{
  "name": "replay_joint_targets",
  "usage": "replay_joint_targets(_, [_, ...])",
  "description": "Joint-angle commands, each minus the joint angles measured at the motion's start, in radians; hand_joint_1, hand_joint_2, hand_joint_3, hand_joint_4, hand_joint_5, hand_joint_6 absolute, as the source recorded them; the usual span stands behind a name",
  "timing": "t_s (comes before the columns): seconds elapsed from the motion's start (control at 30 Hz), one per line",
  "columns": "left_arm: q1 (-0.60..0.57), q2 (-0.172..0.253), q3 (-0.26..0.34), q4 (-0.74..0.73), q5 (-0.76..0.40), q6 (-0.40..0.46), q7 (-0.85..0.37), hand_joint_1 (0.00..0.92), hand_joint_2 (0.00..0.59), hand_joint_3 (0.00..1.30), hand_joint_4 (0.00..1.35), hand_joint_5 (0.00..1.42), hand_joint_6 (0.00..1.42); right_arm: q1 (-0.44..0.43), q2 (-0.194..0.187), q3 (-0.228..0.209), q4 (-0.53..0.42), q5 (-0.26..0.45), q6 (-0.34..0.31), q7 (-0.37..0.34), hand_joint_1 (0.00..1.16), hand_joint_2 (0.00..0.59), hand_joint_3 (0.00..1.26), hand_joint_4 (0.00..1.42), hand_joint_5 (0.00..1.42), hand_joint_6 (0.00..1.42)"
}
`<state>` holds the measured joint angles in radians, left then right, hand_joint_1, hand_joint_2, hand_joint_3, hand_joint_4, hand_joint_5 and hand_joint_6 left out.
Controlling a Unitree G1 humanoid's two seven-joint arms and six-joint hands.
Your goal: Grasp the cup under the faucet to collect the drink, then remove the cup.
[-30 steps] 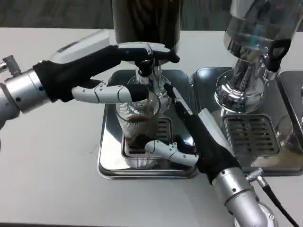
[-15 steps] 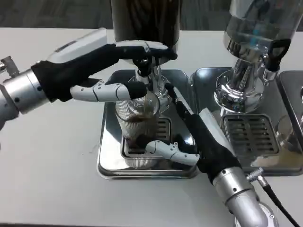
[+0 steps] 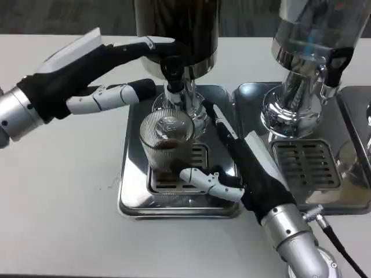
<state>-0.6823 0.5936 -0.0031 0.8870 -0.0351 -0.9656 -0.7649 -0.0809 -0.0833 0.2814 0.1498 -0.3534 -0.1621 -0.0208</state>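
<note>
Backing off toward ten o'clock, the left hand [image 3: 87, 78] hangs released; the right hand [image 3: 232, 174] is open at the cup [image 3: 167, 145], partly filled, not yet removed.

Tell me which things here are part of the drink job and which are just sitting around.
Part of the job:
cup, some dark drink in it
faucet
dispenser
drip tray
right hand, open at the cup
left hand, at the faucet

Just sitting around:
second dispenser
its tray
</note>
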Motion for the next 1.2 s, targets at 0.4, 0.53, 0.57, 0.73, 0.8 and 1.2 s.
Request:
replay_joint_targets(0.4, [-0.015, -0.004, 0.071, 0.057, -0.082, 0.014, -0.013, 0.0, 0.157, 0.22, 0.16, 0.2, 0.16, -0.018, 0.011, -0.005, -0.002, 0.007, -0.008, -0.005, 0.52, 0.168, 0.0, 0.0, 0.0, 0.02])
replay_joint_targets(0.53, [-0.005, -0.001, 0.085, 0.054, -0.108, 0.025, -0.025, 0.0, 0.157, 0.21, 0.16, 0.2, 0.17, -0.023, 0.009, -0.006, 0.005, 0.01, -0.015, -0.003, 0.52, 0.175, 0.0, 0.0, 0.0, 0.03])
replay_joint_targets(0.57, [-0.003, 0.0, 0.089, 0.053, -0.115, 0.029, -0.029, 0.0, 0.156, 0.21, 0.17, 0.2, 0.17, -0.022, 0.009, -0.006, 0.006, 0.009, -0.017, -0.006, 0.52, 0.176, 0.0, 0.0, 0.0, 0.03])
replay_joint_targets(0.73, [0.019, 0.004, 0.114, 0.046, -0.149, 0.044, -0.046, 0.0, 0.155, 0.25, 0.22, 0.26, 0.24, -0.026, 0.005, -0.007, 0.012, 0.016, -0.021, -0.001, 0.52, 0.18, 0.0, 0.0, 0.0, 0.03])
replay_joint_targets(0.8, [0.033, 0.007, 0.125, 0.039, -0.159, 0.045, -0.051, 0.0, 0.148, 0.28, 0.27, 0.3, 0.29, -0.027, 0.003, -0.009, 0.013, 0.018, -0.022, 0.001, 0.51, 0.182, 0.0, 0.0, 0.0, 0.03])
replay_joint_targets(1.2, [0.143, 0.031, 0.195, -0.026, -0.211, 0.039, -0.051, 0.0, 0.135, 0.27, 0.28, 0.31, 0.27, -0.048, -0.009, -0.011, 0.034, 0.034, -0.04, 0.009, 0.52, 0.189, 0.0, 0.0, 0.0, 0.03])
